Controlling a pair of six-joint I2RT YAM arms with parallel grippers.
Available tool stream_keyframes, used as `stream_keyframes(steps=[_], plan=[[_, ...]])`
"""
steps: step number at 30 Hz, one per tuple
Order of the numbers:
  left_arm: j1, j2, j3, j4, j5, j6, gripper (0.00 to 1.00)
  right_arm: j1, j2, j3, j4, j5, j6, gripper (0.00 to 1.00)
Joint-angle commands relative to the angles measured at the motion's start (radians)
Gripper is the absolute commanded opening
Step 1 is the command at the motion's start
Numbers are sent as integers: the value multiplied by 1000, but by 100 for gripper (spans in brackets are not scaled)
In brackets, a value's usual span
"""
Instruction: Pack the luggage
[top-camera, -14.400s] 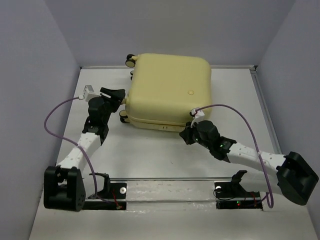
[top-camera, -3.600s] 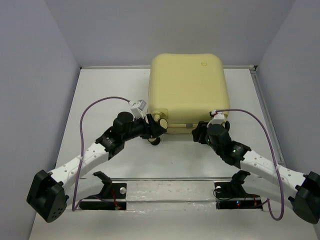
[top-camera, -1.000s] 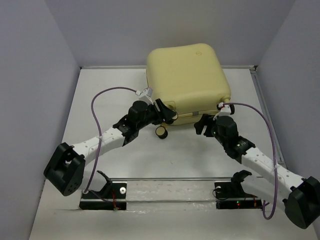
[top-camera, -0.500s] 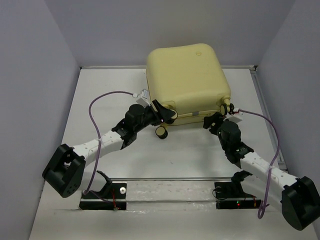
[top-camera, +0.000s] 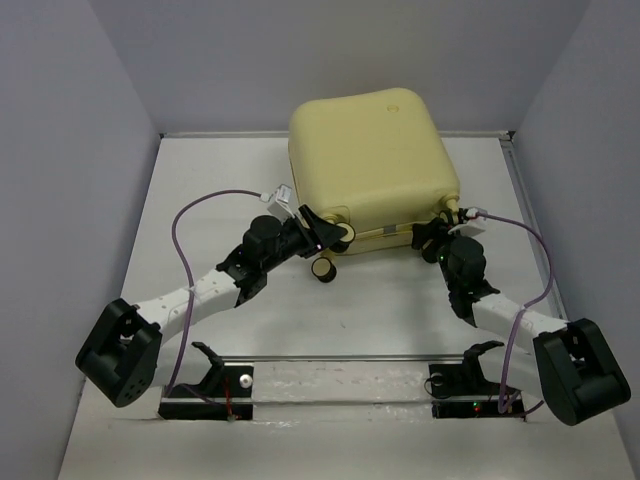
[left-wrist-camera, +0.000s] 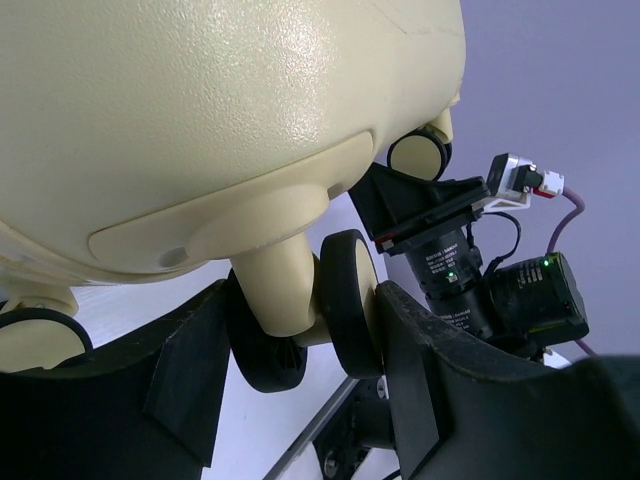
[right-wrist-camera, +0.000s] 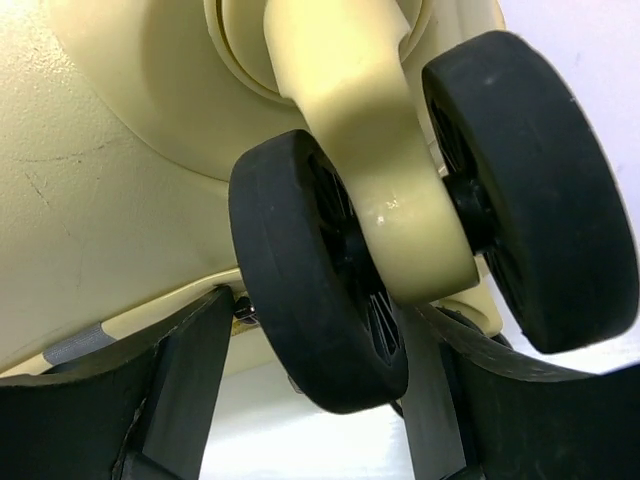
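The luggage (top-camera: 370, 150) is a large pale-yellow hard-shell suitcase lying flat at the back of the white table. My left gripper (top-camera: 328, 232) is shut on its near-left caster wheel (left-wrist-camera: 345, 300), with both fingers pressed against the twin wheels. A second caster (top-camera: 323, 270) rests on the table just below it. At the near-right corner, my right gripper (top-camera: 438, 228) straddles another caster wheel (right-wrist-camera: 320, 280). Its jaws are open, and a sliver of light shows between the left finger (right-wrist-camera: 185, 385) and the tyre. The case is closed and its inside is hidden.
A metal rail (top-camera: 340, 362) crosses the table's near edge between the two arm bases. Grey walls close in on the left, right and back. A raised strip (top-camera: 525, 200) runs along the table's right side. Purple cables loop off both wrists.
My right gripper has moved up from below to the near-right caster and opened round it. The luggage has shifted slightly left. My left gripper has taken hold of the wheel.
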Motion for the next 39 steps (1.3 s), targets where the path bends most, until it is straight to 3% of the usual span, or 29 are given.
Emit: stream_keyframes(steps=[1,5,8,10,16,20,25,32,35,39], plan=[[-18,-78,15,206,126,2,6,-40,79,68,144,-162,-26,68],[-20,-66,17,213,128,1,6,-40,81,26,190,-219,-9,68],[-20,-55,23,219,126,-1,6,-40,89,14,203,-273,-3,59],[-20,-44,29,221,128,-2,6,-40,84,3,213,-345,9,59],[-20,-35,34,221,119,-4,6,-40,33,-20,180,-359,17,61],[-20,-37,34,222,112,-4,6,-40,39,-18,163,-347,-1,61],[-20,-41,31,222,108,-5,6,-40,82,-15,174,-316,-14,53],[-18,-50,20,218,100,-1,6,-40,130,-20,186,-253,-15,50],[-20,-44,23,216,100,-1,6,-40,136,-14,189,-239,-17,42],[-18,-40,25,215,100,-1,6,-40,124,-8,186,-204,-31,42]])
